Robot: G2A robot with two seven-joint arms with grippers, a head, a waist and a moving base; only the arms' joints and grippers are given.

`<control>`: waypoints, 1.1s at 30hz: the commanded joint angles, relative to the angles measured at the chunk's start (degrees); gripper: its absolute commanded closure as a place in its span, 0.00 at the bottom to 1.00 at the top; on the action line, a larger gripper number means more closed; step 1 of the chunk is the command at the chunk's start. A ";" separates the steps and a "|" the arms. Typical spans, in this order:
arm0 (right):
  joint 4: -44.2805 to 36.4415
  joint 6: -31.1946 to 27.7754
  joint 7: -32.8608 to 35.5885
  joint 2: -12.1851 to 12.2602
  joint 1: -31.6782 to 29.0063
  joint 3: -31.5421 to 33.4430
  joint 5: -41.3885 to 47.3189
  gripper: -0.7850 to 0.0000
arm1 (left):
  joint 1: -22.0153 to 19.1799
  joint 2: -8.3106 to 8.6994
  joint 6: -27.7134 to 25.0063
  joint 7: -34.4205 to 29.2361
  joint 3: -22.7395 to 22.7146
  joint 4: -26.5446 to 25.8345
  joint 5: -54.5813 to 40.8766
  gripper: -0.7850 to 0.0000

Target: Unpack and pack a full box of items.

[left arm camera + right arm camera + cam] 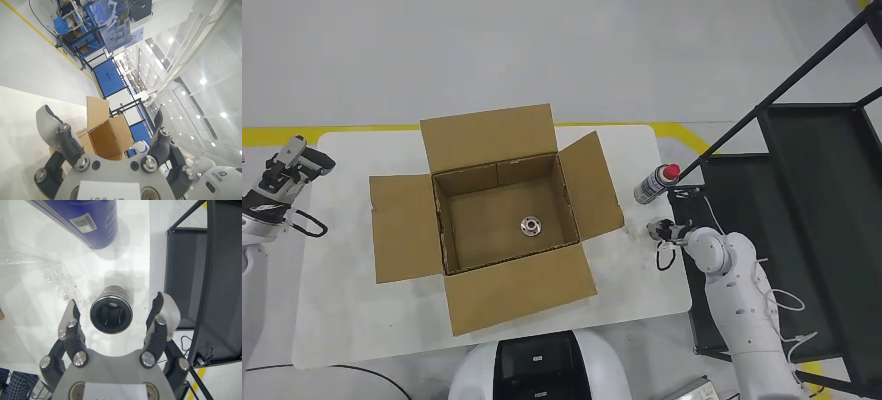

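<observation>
An open cardboard box sits mid-table with its flaps spread, and a small round metal part lies on its floor. Near the table's right edge my right gripper hangs open. In the right wrist view a steel cylinder bearing stands on the white table, flanked by the open fingers of that gripper and touching neither pad. My left gripper is raised at the table's left edge. Seen from its own wrist, the left gripper is open and empty, facing the box.
A spray can with a red cap stands just beyond the right gripper; its blue body is near the bearing. A clear plastic bag lies beside the bearing. A black metal rack stands against the table's right edge.
</observation>
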 commanded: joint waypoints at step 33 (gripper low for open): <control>-54.17 -8.17 19.50 2.74 -18.99 9.59 22.04 1.00 | 0.00 0.00 0.00 0.00 0.00 0.00 0.00 0.00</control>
